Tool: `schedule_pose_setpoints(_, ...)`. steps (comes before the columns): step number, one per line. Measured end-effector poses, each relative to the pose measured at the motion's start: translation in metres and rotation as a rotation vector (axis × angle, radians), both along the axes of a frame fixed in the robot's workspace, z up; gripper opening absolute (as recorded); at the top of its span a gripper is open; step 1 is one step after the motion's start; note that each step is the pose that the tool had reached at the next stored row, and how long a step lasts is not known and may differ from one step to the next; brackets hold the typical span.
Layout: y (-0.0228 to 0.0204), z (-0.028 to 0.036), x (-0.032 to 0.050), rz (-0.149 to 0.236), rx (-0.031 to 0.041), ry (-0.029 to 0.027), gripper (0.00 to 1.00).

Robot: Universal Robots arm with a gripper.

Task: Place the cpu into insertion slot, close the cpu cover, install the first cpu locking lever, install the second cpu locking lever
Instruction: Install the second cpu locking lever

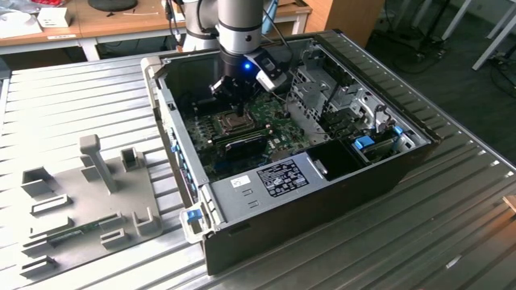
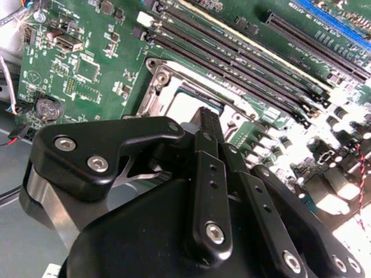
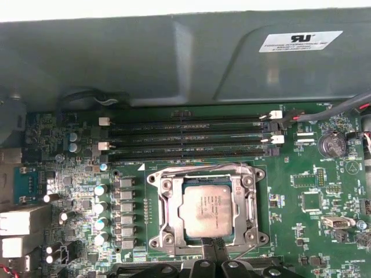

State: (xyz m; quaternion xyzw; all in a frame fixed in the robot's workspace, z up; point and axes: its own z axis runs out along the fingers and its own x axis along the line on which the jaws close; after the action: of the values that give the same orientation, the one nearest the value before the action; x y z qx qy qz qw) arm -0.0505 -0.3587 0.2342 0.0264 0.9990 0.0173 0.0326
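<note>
The cpu point(image 3: 208, 211), a dull silver square, lies in the insertion slot point(image 3: 157, 180) on the green board. The shiny cpu cover point(image 3: 168, 209) lies flat around it, framing the chip. A thin wire lever point(image 3: 191, 171) runs along the cover's far edge; whether it is latched I cannot tell. My gripper point(image 3: 213, 247) is shut with nothing visible between its fingers, its tips at the socket's near edge. In the second wrist view the black gripper point(image 2: 208, 120) hangs just over the socket and the bright cpu point(image 2: 184, 106). In the exterior view the gripper point(image 1: 228, 92) is inside the case above the cpu point(image 1: 236, 122).
Long black memory slots point(image 3: 185, 136) run beside the socket. The grey case wall point(image 3: 174, 63) rises behind them, and a metal drive cage point(image 1: 322, 90) stands at the exterior view's right. A grey fixture plate point(image 1: 89, 199) with blocks lies on the ribbed table at the left.
</note>
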Motion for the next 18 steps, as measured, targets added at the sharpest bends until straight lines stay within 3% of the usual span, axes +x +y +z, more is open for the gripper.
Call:
schedule_pose_setpoints(10, 0.0000, 0.0002, 0.0000, 0.000, -0.0013, 0.0000, 0.10)
schedule_pose_setpoints(18, 0.0000, 0.0057, 0.0000, 0.000, -0.0011, -0.0002, 0.10)
